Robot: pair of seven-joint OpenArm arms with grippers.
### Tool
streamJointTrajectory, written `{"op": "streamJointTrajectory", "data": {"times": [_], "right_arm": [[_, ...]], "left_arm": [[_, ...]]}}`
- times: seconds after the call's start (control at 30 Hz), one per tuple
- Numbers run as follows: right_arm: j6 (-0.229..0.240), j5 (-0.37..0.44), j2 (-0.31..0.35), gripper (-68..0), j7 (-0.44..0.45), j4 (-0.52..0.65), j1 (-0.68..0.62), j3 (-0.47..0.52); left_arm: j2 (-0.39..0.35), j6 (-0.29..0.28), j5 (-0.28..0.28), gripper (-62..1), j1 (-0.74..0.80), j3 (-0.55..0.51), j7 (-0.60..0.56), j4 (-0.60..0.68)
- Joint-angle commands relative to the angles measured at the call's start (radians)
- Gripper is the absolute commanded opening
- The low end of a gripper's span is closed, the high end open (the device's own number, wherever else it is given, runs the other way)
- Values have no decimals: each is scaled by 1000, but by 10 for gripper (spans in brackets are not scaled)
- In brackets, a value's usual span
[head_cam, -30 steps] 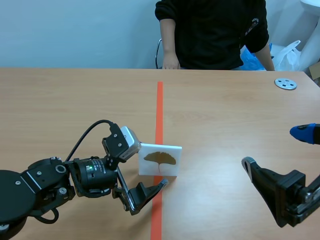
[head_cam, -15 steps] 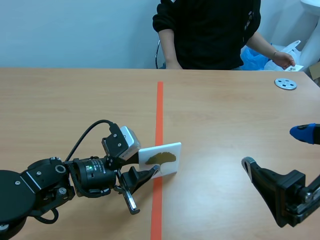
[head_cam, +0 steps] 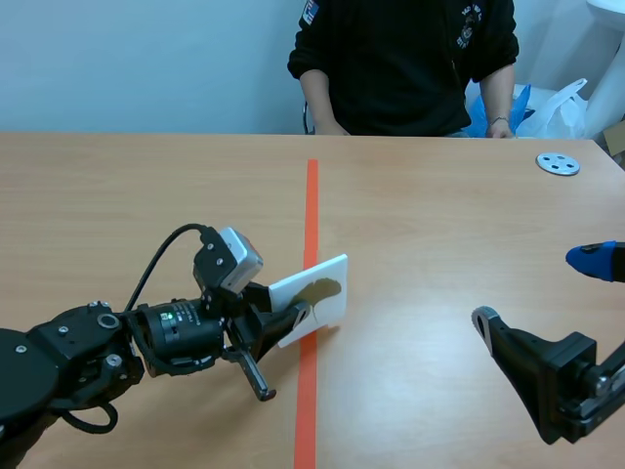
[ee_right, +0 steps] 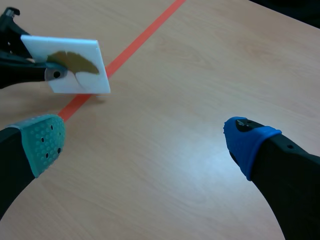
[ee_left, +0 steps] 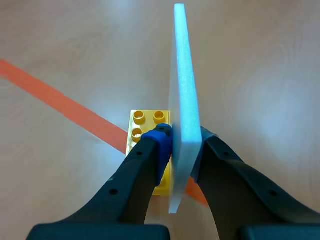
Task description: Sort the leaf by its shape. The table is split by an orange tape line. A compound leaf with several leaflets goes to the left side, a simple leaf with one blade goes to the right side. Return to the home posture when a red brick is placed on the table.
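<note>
The left end effector [head_cam: 291, 327] clamps a white leaf card [head_cam: 320, 293], tilted over the orange tape line [head_cam: 311, 205]. The right end effector [ee_right: 145, 140] gapes wide.

Yellow brick [ee_left: 145, 125]: a studded toy block lying flat on the table, directly under the left gripper [ee_left: 182, 137] and reaching just ahead of its fingertips. Its near part is hidden.
Metal disc [head_cam: 558, 163]: grey and round with small holes, lying flat well ahead of the right gripper [head_cam: 535, 288].
Person [head_cam: 410, 68]: in a black top at the table's far edge, well beyond both grippers.
White plastic bag [head_cam: 571, 103]: off the table, beyond the disc.
Blue bag [head_cam: 521, 100]: just beside the white one, partly hidden by the person's arm.
Table [head_cam: 146, 195]: light wood-grain top beneath both grippers.
Wall [head_cam: 146, 59]: pale blue, behind the far edge.
</note>
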Motion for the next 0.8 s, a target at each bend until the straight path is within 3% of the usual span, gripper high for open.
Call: {"op": "streamJointTrajectory", "data": {"times": [0.0, 0.13, 0.3, 0.37, 0.57, 0.67, 0.77], "right_arm": [[-3, 4, 0, 4, 15, 10, 12, 9], [-3, 4, 0, 4, 15, 10, 12, 9], [-3, 4, 0, 4, 15, 10, 12, 9], [-3, 4, 0, 4, 15, 10, 12, 9], [-3, 4, 0, 4, 15, 10, 12, 10], [-3, 4, 0, 4, 15, 10, 12, 10], [-3, 4, 0, 4, 14, 10, 12, 10]], "left_arm": [[-5, 2, -56, -554, -7, -47, -11, 51], [-6, 17, -142, -554, -6, -160, 44, 82], [-14, 150, -172, -554, -5, -303, 89, 82], [-26, 176, -192, -554, -5, -344, 102, 82], [-68, 251, -228, -554, 14, -432, 135, 81], [-87, 283, -297, -554, 28, -454, 145, 68], [-95, 310, -324, -554, 27, -468, 145, 20]]}}
